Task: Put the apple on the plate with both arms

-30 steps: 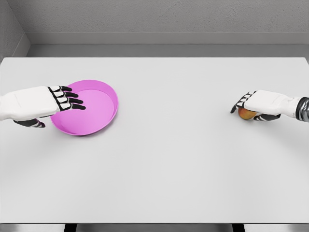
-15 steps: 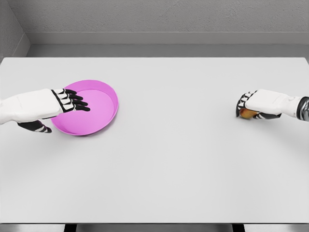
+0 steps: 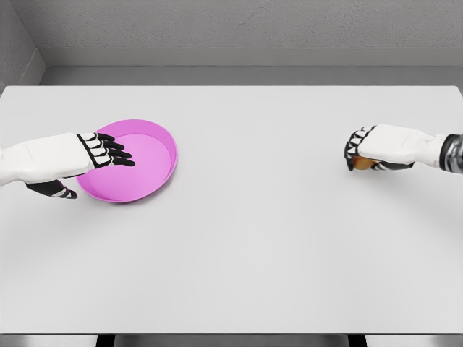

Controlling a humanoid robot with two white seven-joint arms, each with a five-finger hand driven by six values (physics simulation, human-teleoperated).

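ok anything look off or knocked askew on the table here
Nothing stands out. The plate sits flat and whole on the table, with the left hand open over its near-left rim. The right hand is curled over the apple far to the right. No spill or damage shows.

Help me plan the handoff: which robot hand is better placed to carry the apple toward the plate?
The right robot hand: its fingers are curled around the apple. The left robot hand hovers open over the pink plate, far from the fruit.
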